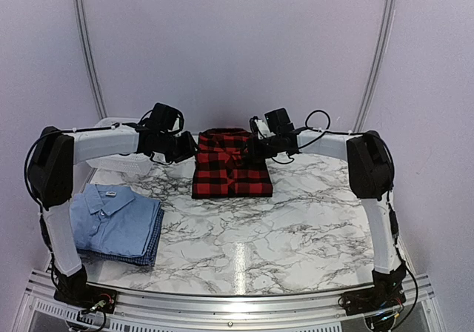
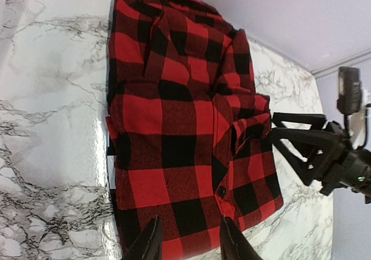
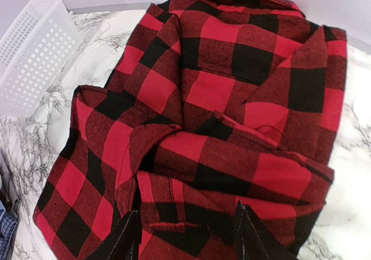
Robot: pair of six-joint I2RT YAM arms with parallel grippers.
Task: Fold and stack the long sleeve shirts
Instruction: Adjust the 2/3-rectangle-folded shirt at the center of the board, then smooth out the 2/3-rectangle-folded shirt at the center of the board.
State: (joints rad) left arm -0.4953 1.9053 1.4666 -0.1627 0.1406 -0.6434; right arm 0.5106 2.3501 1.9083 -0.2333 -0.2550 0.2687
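The red-and-black plaid flannel shirt (image 1: 232,170) lies as a compact folded rectangle at the middle of the worktop's (image 1: 311,228) far edge, collar toward the back wall, its top layers a little lumpy. The left gripper (image 2: 191,244) hovers over the shirt's left side with its fingers spread and nothing pinched. The right gripper (image 3: 188,239) sits over the right side, its jaws wide apart above a bunched fold. In the near-left corner the light blue collared shirt (image 1: 111,215) rests folded on the blue checked one (image 1: 152,249), with the white mesh basket (image 3: 35,45) at the far-left corner. Folding of the plaid looks essentially done, so the step in hand is probably tidying its folds. The next move calls for the left gripper to close briefly and open again, adjusting the shirt where it lies.
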